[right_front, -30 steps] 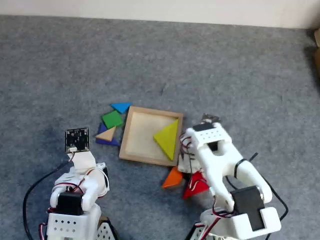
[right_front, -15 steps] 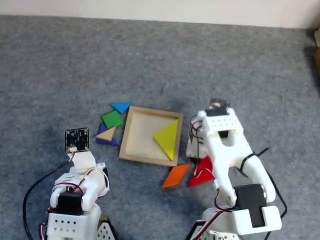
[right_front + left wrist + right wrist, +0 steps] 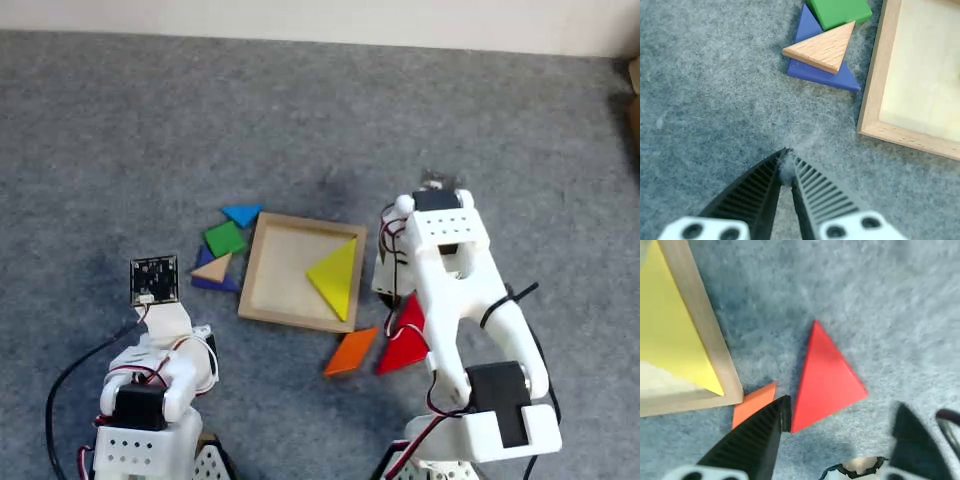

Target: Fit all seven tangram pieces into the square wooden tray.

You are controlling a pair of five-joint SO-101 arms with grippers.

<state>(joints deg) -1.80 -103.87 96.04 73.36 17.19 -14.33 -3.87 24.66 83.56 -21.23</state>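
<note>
While its two fingers stand wide apart, the right gripper (image 3: 842,414) hangs open above the grey felt (image 3: 140,130) with nothing held. In the right wrist view the red triangle (image 3: 825,380) lies flat on the felt between those fingers. The tip of the ribbed finger (image 3: 760,437) sits just beside one of its corners. Close on that finger's other side lies the orange piece (image 3: 752,404), which nearly meets the corner of the wooden tray (image 3: 700,335).

In the high view the right arm (image 3: 455,300) rises from the lower right of the frame, and its white body covers part of the red triangle. That triangle lies outside the tray, just right of and below the tray's lower right corner. The orange piece is next to it on the left, just under the tray's lower rim. Near the frame's middle, the yellow triangle (image 3: 337,277) lies flat inside the tray against its right wall.

The left gripper (image 3: 786,162) is closed on nothing, its ribbed fingers meeting at the tips over bare felt near the tray's lower left corner. The left arm (image 3: 150,385) stands in the lower left of the high view. Left of the tray are a light blue triangle (image 3: 241,214), a green square (image 3: 224,238) and a wood-coloured triangle (image 3: 213,267). That last one rests on a dark blue piece (image 3: 203,283).
</note>
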